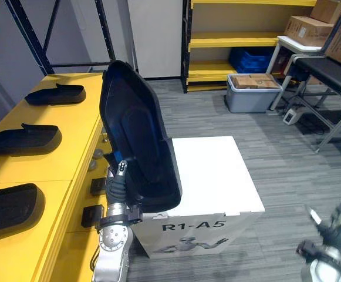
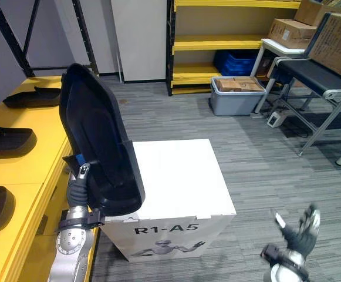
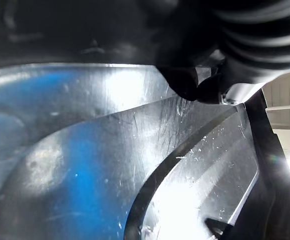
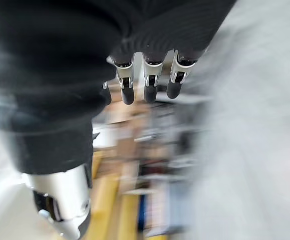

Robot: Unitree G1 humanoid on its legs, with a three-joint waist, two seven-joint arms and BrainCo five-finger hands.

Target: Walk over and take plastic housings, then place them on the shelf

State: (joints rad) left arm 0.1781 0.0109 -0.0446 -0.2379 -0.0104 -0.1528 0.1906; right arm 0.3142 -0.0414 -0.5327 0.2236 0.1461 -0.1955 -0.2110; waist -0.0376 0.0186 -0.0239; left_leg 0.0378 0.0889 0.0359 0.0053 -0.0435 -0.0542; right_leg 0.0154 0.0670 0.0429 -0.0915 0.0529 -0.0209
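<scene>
Beside the yellow shelf (image 1: 70, 147), the left hand (image 1: 117, 185) grips the lower edge of a black housing (image 1: 136, 141), held upright over the near-left corner of a white box (image 1: 214, 176); three more housings (image 1: 23, 138) lie along the shelf, apart from one another; low on the right, the right hand (image 2: 302, 232) hangs over the grey floor (image 2: 264, 158), fingers (image 4: 149, 85) straight, holding nothing.

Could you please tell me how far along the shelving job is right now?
Done: three housings lie on the yellow shelf. In hand: the left robot hand holds another black housing upright by the white box. Left: setting it on the shelf. The right robot hand hangs open.
</scene>
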